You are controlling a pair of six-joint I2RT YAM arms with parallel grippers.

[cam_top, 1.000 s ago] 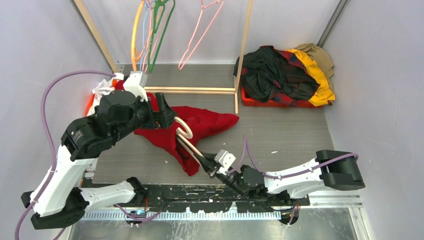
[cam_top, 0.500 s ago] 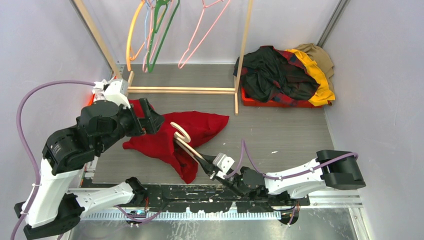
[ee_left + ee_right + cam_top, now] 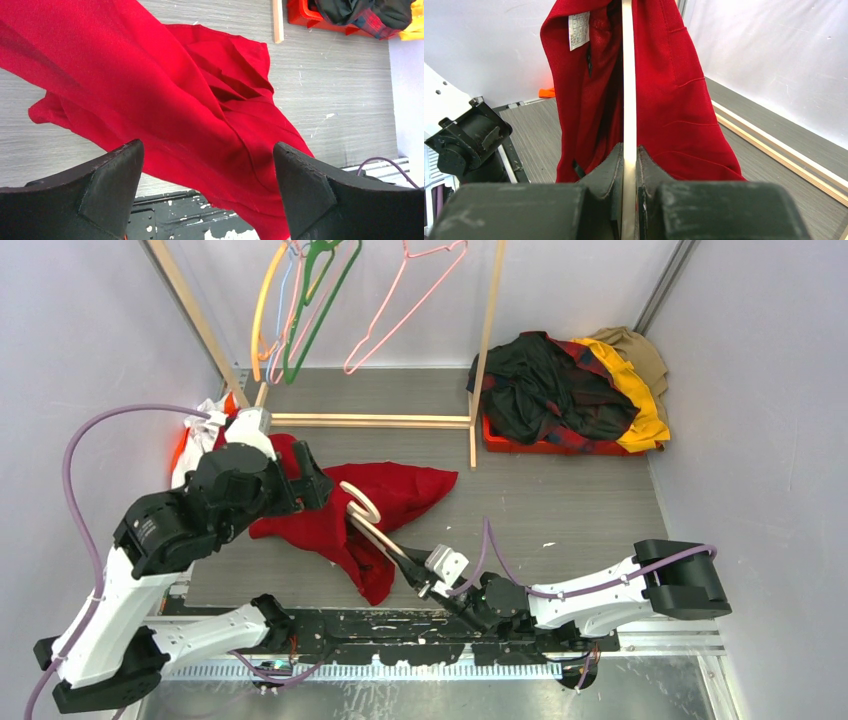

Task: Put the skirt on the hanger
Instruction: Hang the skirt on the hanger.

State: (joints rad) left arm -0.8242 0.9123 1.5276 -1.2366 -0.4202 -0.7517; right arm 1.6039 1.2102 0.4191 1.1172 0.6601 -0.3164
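The bright-red skirt (image 3: 400, 490) hangs above the table, draped over the cream hanger (image 3: 362, 508), whose hook curls up out of the cloth. My right gripper (image 3: 418, 578) is shut on the hanger's lower arm. In the right wrist view the hanger (image 3: 628, 75) runs straight up between the jaws of that gripper (image 3: 629, 150), with the skirt (image 3: 674, 100) hanging around it. My left gripper (image 3: 312, 478) hovers at the skirt's left end, open. In the left wrist view the skirt (image 3: 175, 95) lies below the spread gripper (image 3: 206, 146), nothing held.
A wooden rack (image 3: 380, 421) with an upright post (image 3: 487, 340) stands behind the skirt, with several coloured hangers (image 3: 310, 300) hanging at the top. A red bin (image 3: 520, 445) of dark and yellow clothes sits at the back right. White cloth (image 3: 200, 425) lies at the far left.
My left gripper opened fully, pulled left off the skirt, then drifted back right. The skirt's right end drew in a little. The hanging hangers swing. The right arm keeps its grip.
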